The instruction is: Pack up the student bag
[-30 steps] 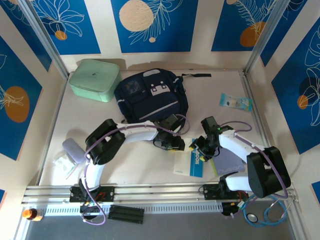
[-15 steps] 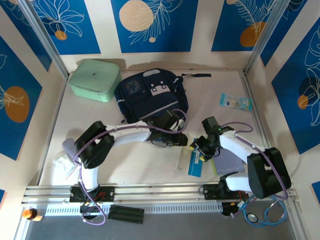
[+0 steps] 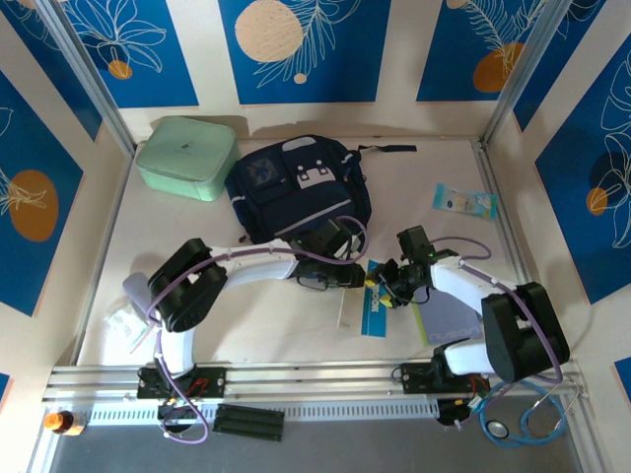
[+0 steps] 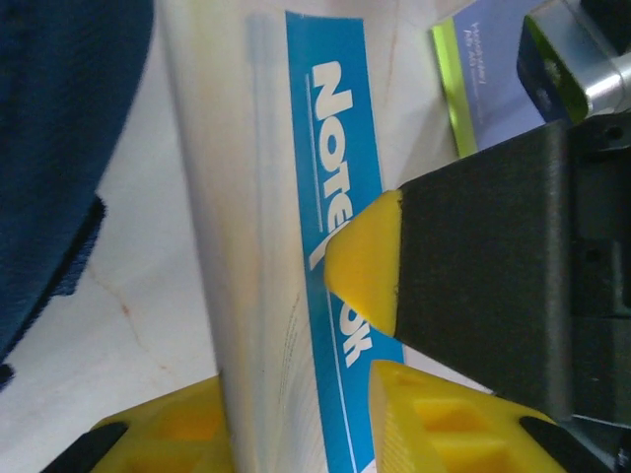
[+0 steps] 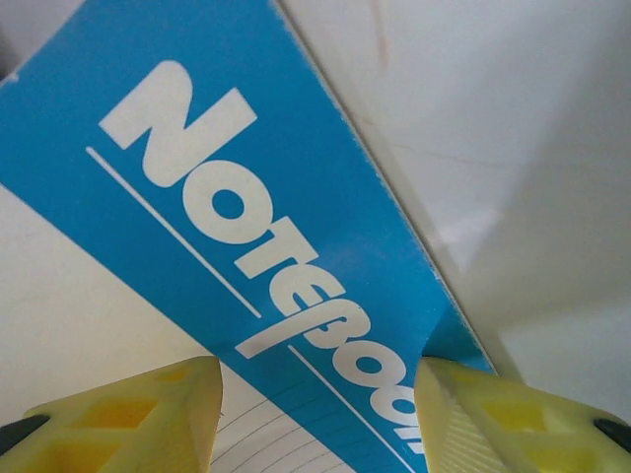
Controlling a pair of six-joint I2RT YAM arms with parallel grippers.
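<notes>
Cream table [image 3: 266, 325] in a blue-panelled booth: notebook between two grippers, an early step in packing.

Right gripper [image 5: 315, 394] has its jaws part open at the blue cover of the notebook [image 3: 373, 313], which is raised on edge. Left gripper [image 4: 296, 409] straddles the same notebook with one finger on each side, close against it; whether they press yet cannot be told. Just beyond the left gripper, the student bag [image 3: 301, 192] lies flat toward the back of the table, with a mint-green case [image 3: 185, 156] beside it. The step in hand appears to be a handover or a joint steadying of the notebook. The next move likely calls for a firm left grip, then carrying the notebook to an opening in the bag, which cannot be made out here.
</notes>
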